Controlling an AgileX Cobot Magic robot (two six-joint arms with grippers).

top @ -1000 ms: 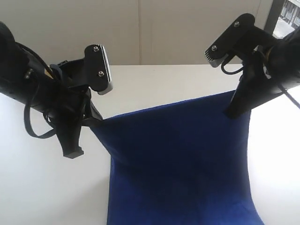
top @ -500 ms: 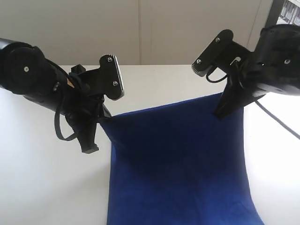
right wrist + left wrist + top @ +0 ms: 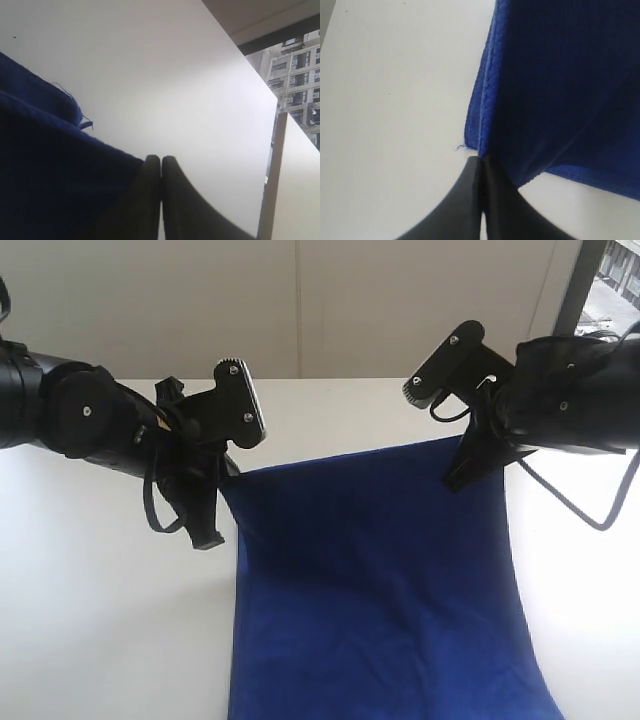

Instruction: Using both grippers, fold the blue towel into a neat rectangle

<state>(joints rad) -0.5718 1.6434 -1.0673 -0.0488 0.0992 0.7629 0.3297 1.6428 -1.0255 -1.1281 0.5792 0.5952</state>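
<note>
Left gripper (image 3: pixel 226 478) jaws are pressing together, pinching a blue towel (image 3: pixel 380 580) corner. Right gripper (image 3: pixel 457 478) jaws are pinching the opposite corner likewise.

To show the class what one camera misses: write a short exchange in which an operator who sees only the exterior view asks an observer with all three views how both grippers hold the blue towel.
Operator: In my view the left gripper's jaws are hidden. Are they shut on the blue towel?
Observer: Yes; the left wrist view shows them pressed together on its hemmed corner.
Operator: And the right gripper?
Observer: Shut too; the right wrist view shows the cloth running in at its tip, with a loose thread by the corner.
</note>
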